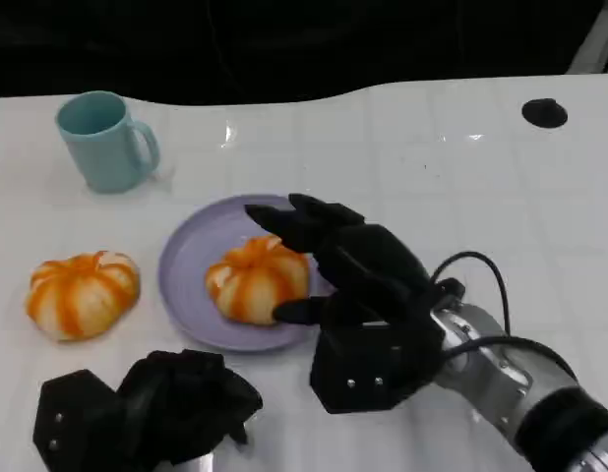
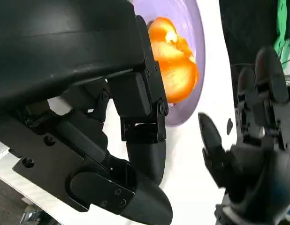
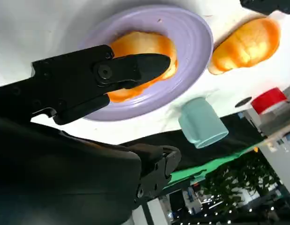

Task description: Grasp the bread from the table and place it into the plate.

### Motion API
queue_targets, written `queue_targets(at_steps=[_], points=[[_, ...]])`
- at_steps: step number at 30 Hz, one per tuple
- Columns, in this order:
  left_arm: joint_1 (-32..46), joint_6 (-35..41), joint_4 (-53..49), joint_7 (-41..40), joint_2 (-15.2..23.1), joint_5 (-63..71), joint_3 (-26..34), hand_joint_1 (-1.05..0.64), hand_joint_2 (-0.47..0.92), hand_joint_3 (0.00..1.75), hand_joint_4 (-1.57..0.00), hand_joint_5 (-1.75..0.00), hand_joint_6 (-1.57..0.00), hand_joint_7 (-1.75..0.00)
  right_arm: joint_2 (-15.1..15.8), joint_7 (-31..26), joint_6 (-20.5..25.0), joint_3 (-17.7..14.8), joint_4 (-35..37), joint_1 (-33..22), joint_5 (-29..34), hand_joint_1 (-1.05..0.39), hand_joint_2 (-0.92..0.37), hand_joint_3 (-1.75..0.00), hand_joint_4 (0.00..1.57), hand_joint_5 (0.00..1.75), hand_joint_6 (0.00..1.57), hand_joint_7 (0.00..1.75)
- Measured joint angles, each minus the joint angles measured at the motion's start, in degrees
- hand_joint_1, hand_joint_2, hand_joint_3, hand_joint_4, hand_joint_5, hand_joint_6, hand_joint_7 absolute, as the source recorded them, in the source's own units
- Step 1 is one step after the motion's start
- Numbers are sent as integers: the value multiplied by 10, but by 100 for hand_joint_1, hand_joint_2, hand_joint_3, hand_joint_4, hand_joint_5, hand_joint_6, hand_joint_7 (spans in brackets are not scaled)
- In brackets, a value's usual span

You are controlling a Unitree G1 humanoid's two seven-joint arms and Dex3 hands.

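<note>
A teal mug [image 1: 107, 140] stands at the far left. Before it a loose bun [image 1: 83, 293] lies on the table [image 1: 432, 177]. The left hand [image 1: 147, 408] rests curled, holding nothing. The bread [image 1: 258, 278] sits in the purple plate [image 1: 186, 258]. The right hand [image 1: 353, 295] hovers there, fingers spread around the bread; whether they touch it I cannot tell.

You find no readable text, label, brand, number or sign anywhere here: the mug [image 1: 105, 140], the plate [image 1: 191, 258] and the white table [image 1: 432, 177] you are working over are all unmarked.
</note>
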State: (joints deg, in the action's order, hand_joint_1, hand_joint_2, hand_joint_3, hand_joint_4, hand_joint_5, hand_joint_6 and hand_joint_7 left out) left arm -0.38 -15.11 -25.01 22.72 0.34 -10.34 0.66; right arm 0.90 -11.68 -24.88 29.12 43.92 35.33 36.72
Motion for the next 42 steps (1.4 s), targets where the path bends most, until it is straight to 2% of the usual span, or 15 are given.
queue_targets(at_steps=[5,12,16,25,28,29,30,32,33,34,35,36,39,42], points=[[-1,0,-1,0,0,-1,0,-105,65,24,-90,-152,-147,-50,27,-15,-27,-13,-61,-48,-4,-58,-92,-22,10,7,16,2],[-2,1,-2,0,-1,-1,1,-105,65,24,-90,-151,-147,-49,72,-32,-69,-38,-144,-113,-7,-49,-92,-14,21,17,29,7],[-2,1,-2,0,-1,0,0,-105,64,24,-91,-152,-148,-48,94,-49,-99,-54,-160,-144,-8,-44,-92,-5,32,31,44,11],[-1,2,0,0,-2,0,-1,-105,64,23,-91,-151,-148,-48,149,-85,-178,-88,-164,-201,-5,-42,-92,-8,40,44,55,12],[0,3,1,0,-2,1,-2,-105,64,23,-90,-151,-148,-48,155,-95,-192,-102,-164,-218,-5,-40,-92,-8,50,51,66,16],[0,4,2,0,-2,1,-3,-105,64,23,-90,-151,-148,-48,158,-103,-195,-105,-165,-225,-4,-38,-92,-9,54,58,71,18],[0,4,2,0,-2,1,-4,-105,64,23,-90,-151,-148,-48,160,-111,-198,-109,-166,-231,-2,-37,-92,-11,55,74,78,21],[1,4,3,0,-2,1,-4,-104,64,23,-90,-151,-148,-48,162,-126,-206,-120,-166,-245,-2,-34,-92,-13,59,89,87,25],[1,5,3,0,-2,1,-4,-104,64,23,-90,-151,-148,-48,164,-131,-209,-123,-167,-250,-1,-32,-91,-16,66,101,95,31],[1,5,4,0,-2,1,-4,-104,65,23,-90,-151,-148,-48,167,-137,-211,-126,-168,-254,0,-31,-88,-25,69,110,97,40],[1,5,4,0,-2,1,-4,-104,65,23,-90,-151,-148,-48,170,-145,-217,-128,-168,-258,3,-30,-81,-42,72,118,95,54],[1,5,5,0,-2,1,-5,-104,65,23,-90,-151,-148,-48,172,-153,-223,-130,-169,-263,6,-29,-70,-65,74,127,92,71],[2,7,6,0,-2,1,-5,-105,65,23,-90,-151,-148,-48,175,-167,-240,-136,-169,-276,9,-25,-57,-98,79,147,86,97],[3,8,8,0,-2,1,-6,-105,65,23,-90,-151,-148,-48,182,-175,-252,-142,-169,-289,10,-26,-53,-102,79,163,82,110]])
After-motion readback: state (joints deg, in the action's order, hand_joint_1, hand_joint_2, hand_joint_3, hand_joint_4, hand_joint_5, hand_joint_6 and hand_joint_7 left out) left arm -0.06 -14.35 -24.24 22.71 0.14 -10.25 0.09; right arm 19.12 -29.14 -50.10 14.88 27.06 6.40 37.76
